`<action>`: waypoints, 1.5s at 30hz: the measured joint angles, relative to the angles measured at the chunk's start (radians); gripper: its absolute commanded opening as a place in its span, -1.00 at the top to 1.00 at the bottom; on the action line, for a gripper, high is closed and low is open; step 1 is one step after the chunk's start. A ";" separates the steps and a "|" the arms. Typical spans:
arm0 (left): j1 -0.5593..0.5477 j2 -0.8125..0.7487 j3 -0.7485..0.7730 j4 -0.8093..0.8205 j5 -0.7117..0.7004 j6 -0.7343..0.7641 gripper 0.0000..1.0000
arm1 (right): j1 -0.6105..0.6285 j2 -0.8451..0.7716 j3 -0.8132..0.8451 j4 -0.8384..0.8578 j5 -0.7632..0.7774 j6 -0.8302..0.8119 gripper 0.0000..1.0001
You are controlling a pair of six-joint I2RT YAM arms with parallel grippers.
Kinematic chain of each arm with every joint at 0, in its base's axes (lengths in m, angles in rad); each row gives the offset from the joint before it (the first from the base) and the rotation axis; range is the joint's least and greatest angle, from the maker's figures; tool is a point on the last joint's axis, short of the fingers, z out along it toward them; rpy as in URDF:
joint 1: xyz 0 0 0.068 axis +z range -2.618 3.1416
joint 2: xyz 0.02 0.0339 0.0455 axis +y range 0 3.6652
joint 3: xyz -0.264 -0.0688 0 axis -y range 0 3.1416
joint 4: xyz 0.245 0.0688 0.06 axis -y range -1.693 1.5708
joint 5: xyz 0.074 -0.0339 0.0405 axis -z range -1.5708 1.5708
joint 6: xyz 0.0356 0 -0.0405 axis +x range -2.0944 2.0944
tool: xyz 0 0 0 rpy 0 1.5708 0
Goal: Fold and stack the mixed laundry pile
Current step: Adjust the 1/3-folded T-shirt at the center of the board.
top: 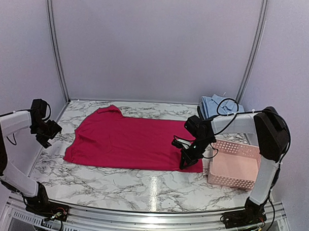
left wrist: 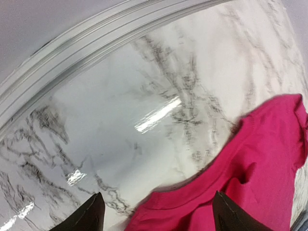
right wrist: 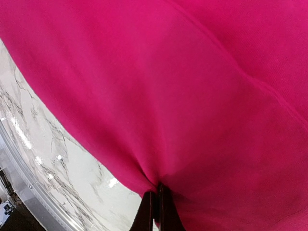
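I see a red garment (top: 128,142) spread flat across the marble table (top: 116,182). My right gripper (top: 186,162) has its jaws pinched tight on the cloth near its front right corner, beside a pink basket (top: 234,169). My left gripper (top: 46,136) hangs over the table's left edge, jaws apart, holding nothing. A folded blue shirt (top: 216,105) lies behind the basket.

The magenta-red garment (top: 128,140) is matt, soft cloth; the tabletop (top: 116,182) is glossy and marble-patterned; the pink basket (top: 232,180) is lattice plastic.
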 measured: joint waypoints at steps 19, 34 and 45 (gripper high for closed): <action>-0.037 0.244 0.050 -0.063 0.162 0.198 0.98 | 0.000 0.005 0.000 -0.002 -0.016 -0.018 1.00; 0.079 0.253 0.260 -0.198 0.050 0.340 -0.49 | 0.082 -0.007 0.002 -0.035 -0.178 -0.050 -0.02; -0.246 0.310 0.651 -0.207 0.110 0.512 0.13 | -0.010 -0.079 0.090 0.018 -0.152 0.050 0.11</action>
